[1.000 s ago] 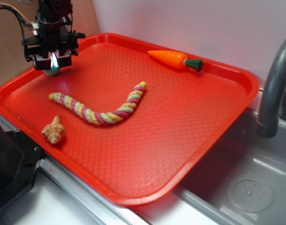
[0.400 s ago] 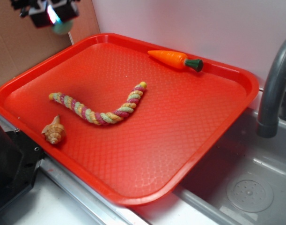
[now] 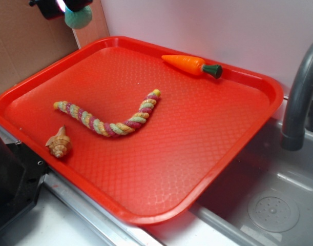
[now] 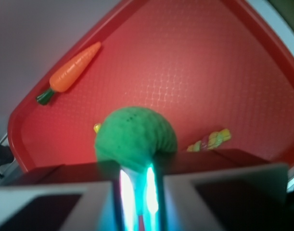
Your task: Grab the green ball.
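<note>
The small mint-green ball with a dimpled, knit-like surface [image 3: 78, 17] hangs in the air just under the black gripper [image 3: 60, 6], which sits at the top left corner of the exterior view, above and beyond the far left corner of the tray. In the wrist view the ball [image 4: 135, 136] bulges out from between the two grey fingers [image 4: 55, 195], which are drawn in close and pinch it at its near side, so the gripper [image 4: 136, 192] is clamped on the ball and touches nothing else. Below, the wide red plastic tray [image 3: 207, 169] with a textured floor holds a twisted rope of pink, yellow and green strands [image 3: 109, 117] bent across its middle, a tan spiral seashell [image 3: 58, 143] near the left rim, and an orange toy carrot with a dark green top [image 3: 191, 64] by the far rim.
</note>
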